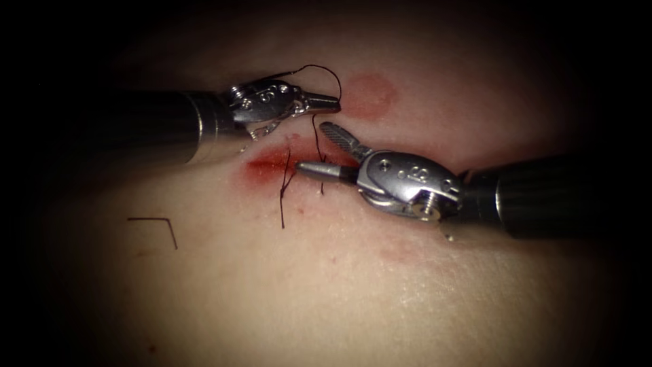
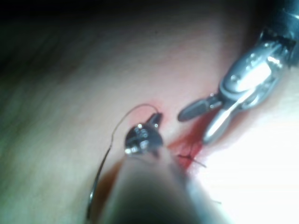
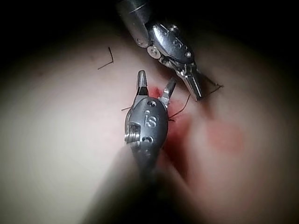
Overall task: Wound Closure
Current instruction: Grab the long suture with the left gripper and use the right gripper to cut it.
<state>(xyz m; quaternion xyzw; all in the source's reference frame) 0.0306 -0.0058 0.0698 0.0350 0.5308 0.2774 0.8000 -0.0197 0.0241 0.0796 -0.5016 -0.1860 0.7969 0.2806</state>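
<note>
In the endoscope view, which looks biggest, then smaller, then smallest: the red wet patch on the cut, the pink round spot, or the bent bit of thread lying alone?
1. Red fluid along the cut: widest.
2. Pink spot and the loose bent thread piece: nearly alike across, so I won't rank them; the thread is far thinner.

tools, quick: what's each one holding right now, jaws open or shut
Left tool: jaws shut on the thread, above the cut.
Right tool: jaws open, holding nothing, over the cut.
</note>
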